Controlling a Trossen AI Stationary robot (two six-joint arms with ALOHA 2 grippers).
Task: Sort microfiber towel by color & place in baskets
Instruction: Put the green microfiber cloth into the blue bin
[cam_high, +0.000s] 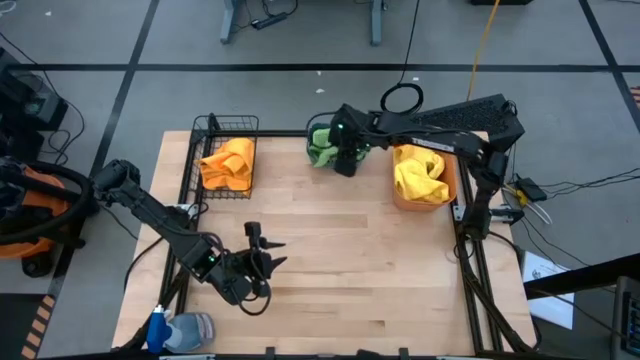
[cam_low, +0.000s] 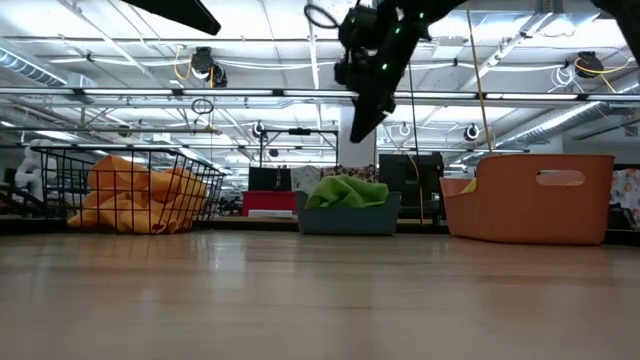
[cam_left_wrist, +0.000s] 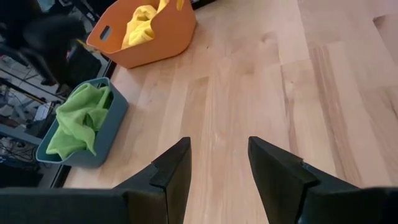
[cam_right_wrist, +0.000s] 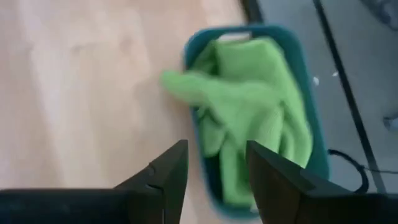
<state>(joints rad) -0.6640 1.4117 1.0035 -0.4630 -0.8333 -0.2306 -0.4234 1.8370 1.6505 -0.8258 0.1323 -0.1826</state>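
Three baskets stand along the table's far edge. The black wire-mesh basket (cam_high: 226, 152) at far left holds orange towels (cam_high: 229, 164). The teal tub (cam_high: 322, 142) in the middle holds green towels (cam_right_wrist: 249, 106), one corner draped over its rim. The orange bin (cam_high: 425, 180) at far right holds yellow towels (cam_high: 420, 175). My right gripper (cam_right_wrist: 214, 168) is open and empty, above the teal tub. My left gripper (cam_left_wrist: 217, 171) is open and empty, well above the bare table near its front left.
A blue and clear bottle (cam_high: 180, 330) lies at the table's front left corner, close to my left arm. The bare wooden tabletop (cam_high: 360, 260) spreads across the middle and right. In the low view the tub (cam_low: 348, 212) and bin (cam_low: 535, 195) stand side by side.
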